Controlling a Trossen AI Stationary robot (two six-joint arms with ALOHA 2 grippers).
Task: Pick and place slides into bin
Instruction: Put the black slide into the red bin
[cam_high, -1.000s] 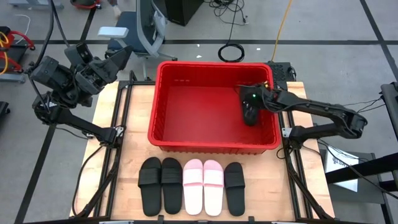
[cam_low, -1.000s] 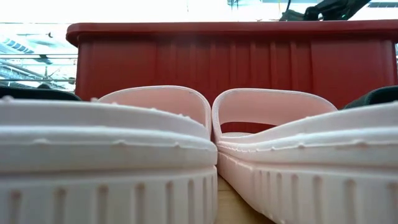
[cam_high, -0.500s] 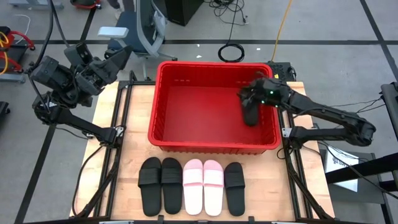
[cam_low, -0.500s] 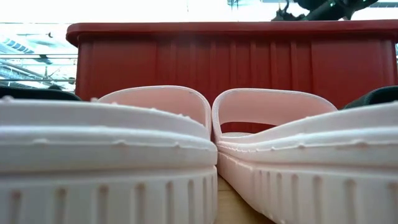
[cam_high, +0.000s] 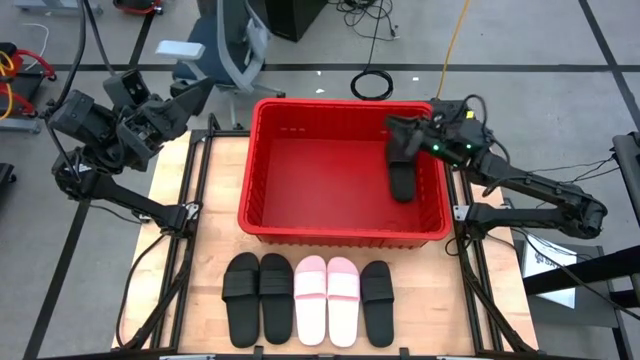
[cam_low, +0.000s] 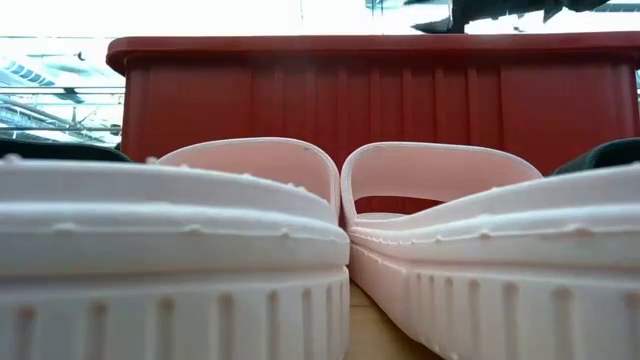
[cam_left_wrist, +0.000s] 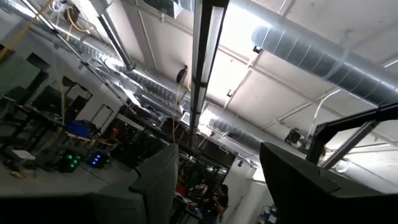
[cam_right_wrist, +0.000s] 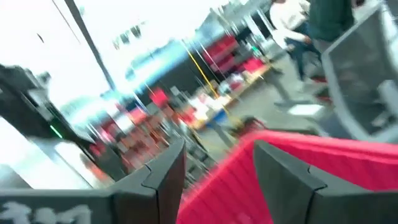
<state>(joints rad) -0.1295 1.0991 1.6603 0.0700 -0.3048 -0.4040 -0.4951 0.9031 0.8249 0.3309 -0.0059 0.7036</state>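
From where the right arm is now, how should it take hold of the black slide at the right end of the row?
Probably by the wide strap of the rightmost black slide, coming straight down from above. It lies flat, sole down, so the strap arches clear of the footbed and gives fingers something to close across. Its right side is free; a pink slide crowds its left. The right gripper is open above the bin.

The red bin (cam_high: 270, 165) looks like smooth, faintly glossy ribbed plastic, the black slides (cam_high: 258, 297) are matt foam-like rubber, the pale pink slides (cam_high: 326, 298) have a finely pebbled, ridged matt sole edge, and the bench (cam_high: 215, 255) is light bare wood.
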